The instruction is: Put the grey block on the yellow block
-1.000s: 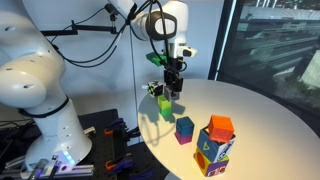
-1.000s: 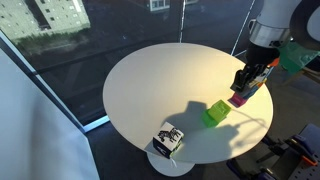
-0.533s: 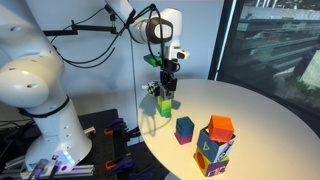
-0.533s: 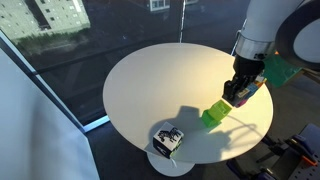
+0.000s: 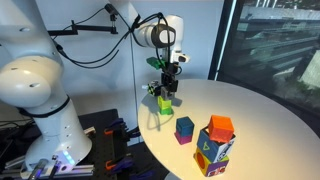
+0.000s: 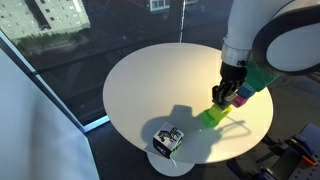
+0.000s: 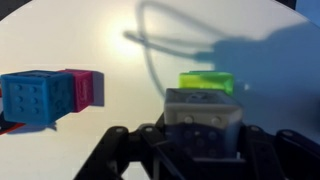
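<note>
The claw (image 7: 203,130) is clamped on the small dull grey cube (image 7: 203,112), holding it clear of the round white desk (image 7: 60,40). Just beyond and below sits the small bright yellow-green cube (image 7: 207,82), and the blue studded cube (image 7: 35,98) lies well apart. The grey cube looks not quite centred. Released here, it could catch an edge and tumble, or nudge the yellow-green cube toward the nearby desk rim.
</note>
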Controlling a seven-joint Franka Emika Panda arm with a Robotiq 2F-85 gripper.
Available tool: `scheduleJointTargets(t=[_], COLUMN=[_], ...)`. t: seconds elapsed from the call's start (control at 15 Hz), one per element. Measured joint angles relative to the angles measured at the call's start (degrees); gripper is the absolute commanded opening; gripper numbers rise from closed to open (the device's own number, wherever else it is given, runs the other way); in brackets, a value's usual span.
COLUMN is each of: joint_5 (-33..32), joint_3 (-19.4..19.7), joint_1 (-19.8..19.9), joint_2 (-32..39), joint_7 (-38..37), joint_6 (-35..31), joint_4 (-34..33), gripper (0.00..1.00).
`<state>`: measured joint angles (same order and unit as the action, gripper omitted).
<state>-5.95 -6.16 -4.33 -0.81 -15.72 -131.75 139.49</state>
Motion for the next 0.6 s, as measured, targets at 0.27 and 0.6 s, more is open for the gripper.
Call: scheduleJointTargets(t=[0.27, 0.6], joint_5=[0.0, 0.0], joint_3=[0.0, 0.0], joint_1=[-0.7, -0.8], joint_2=[1.7, 1.9], joint_7=[0.0, 0.0], joint_6=[-0.4, -0.4], joint_4=[-1.5, -1.8], gripper=[0.27, 0.27])
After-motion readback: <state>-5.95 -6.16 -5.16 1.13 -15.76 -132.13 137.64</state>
